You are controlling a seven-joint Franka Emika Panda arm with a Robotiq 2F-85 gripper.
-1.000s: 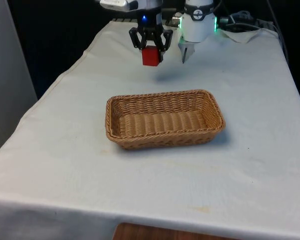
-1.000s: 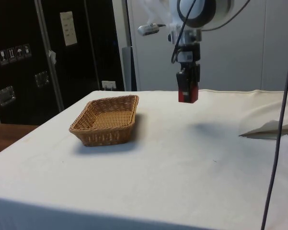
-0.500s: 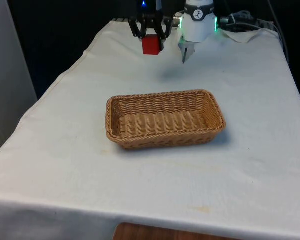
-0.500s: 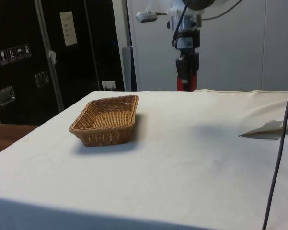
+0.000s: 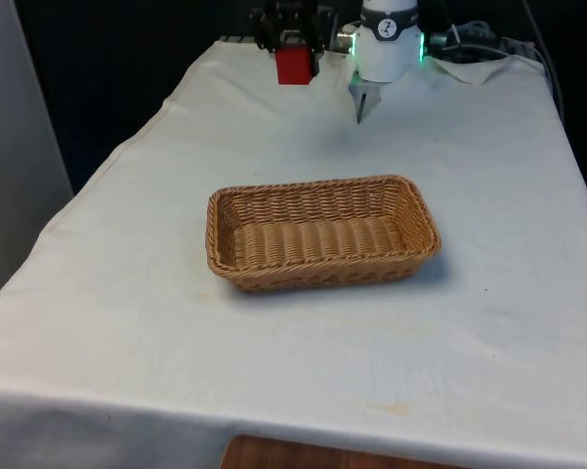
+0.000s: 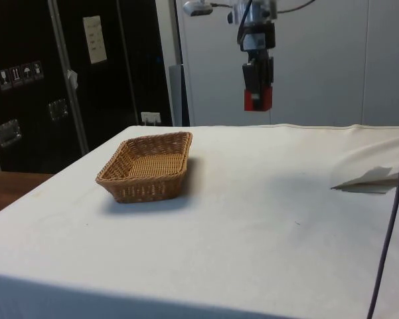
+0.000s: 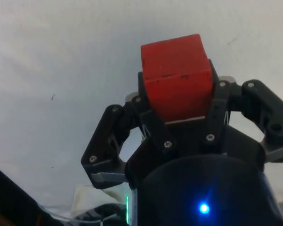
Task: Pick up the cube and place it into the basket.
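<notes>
A red cube (image 5: 294, 65) hangs high over the far end of the table, held in my black gripper (image 5: 294, 54), which is shut on it. From the side, the cube (image 6: 257, 98) is well above the cloth and to the right of the basket. The wrist view has the cube (image 7: 176, 82) clamped between the two fingers, with white cloth behind it. An oblong wicker basket (image 5: 317, 262) with nothing in it sits on the middle of the table; in the side view the basket (image 6: 146, 186) is at the left.
The robot's white base (image 5: 386, 44) stands at the far end, with crumpled cloth and cables (image 5: 479, 54) to the front view's right of it. A fold of cloth (image 6: 375, 178) lies at the side view's right. White cloth surrounds the basket.
The gripper has risen steadily with the cube held in it, climbing well above the table. The basket has not moved.
</notes>
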